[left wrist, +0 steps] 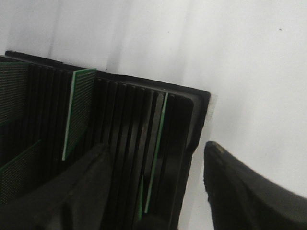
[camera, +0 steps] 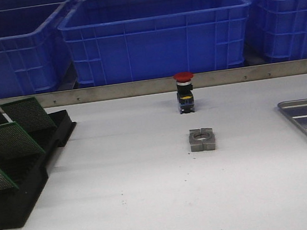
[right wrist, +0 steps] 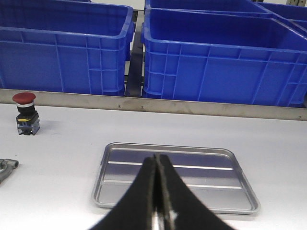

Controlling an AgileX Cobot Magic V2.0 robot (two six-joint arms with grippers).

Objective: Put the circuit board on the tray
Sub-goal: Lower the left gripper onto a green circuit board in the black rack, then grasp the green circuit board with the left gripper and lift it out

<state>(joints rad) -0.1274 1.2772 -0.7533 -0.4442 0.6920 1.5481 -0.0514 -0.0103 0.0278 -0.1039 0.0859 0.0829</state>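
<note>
Left wrist view: left gripper (left wrist: 158, 187) spread, holding nothing, straddling the black rack (left wrist: 124, 124) end; a circuit board (left wrist: 156, 153) stands on edge between the fingers, its lower edge hidden. Right gripper (right wrist: 157, 191) pressed closed, empty, above the bare tray (right wrist: 175, 175).

- Left gripper (left wrist: 158, 191): its two dark fingers (left wrist: 249, 196) are spread wide apart, nothing held between them.
- Right gripper (right wrist: 157, 201): fingers (right wrist: 141, 196) pressed together tip to tip, nothing between them.
- Only a bit of the left arm shows in the front view, at the left edge.
</note>
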